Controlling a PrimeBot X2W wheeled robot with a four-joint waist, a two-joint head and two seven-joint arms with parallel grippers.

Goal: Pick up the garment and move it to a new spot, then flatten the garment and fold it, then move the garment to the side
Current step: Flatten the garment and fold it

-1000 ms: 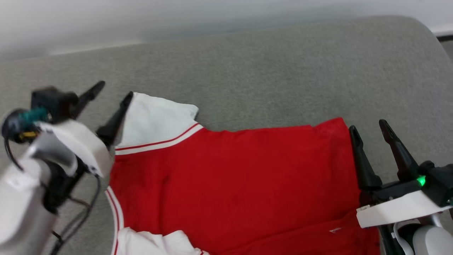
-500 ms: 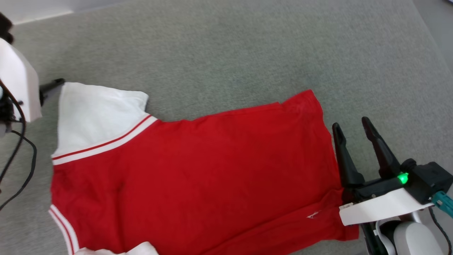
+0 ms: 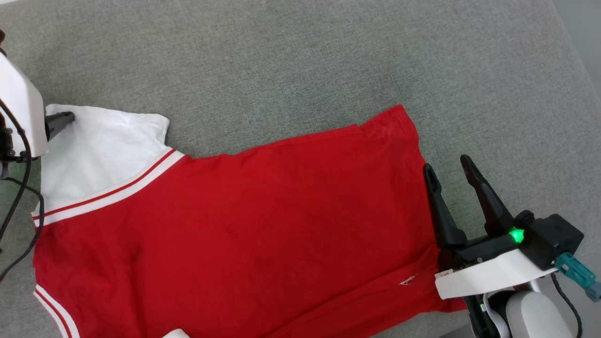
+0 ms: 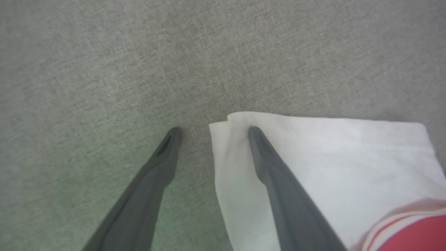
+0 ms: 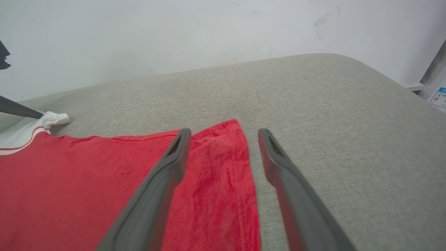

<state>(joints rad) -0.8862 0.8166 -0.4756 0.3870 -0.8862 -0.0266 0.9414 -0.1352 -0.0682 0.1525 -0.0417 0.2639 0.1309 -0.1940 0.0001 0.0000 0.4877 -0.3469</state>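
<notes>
The garment [image 3: 244,225] lies spread on the grey cushion, red with its plain face up, and a white sleeve [image 3: 98,155] with red-white trim lies at the left. My left gripper [image 4: 213,132] is open, straddling the sleeve's outer corner [image 4: 223,122]. One finger lies over the white cloth and the other over bare cushion; one fingertip [image 3: 63,119] shows in the head view. My right gripper [image 3: 448,166] is open at the garment's right hem. Seen from the right wrist, the right gripper [image 5: 224,134] has the hem edge [image 5: 249,167] running between its fingers.
The grey upholstered cushion [image 3: 291,65] stretches beyond the garment, with bare room at the back and right. Its edge rounds off at the right [image 5: 400,90] below a white wall [image 5: 174,31]. A black cable [image 3: 21,206] hangs from my left wrist.
The head camera has tilted down and shifted, so the wall has left the view. My left finger has come over the sleeve corner. The right gripper stays open at the hem.
</notes>
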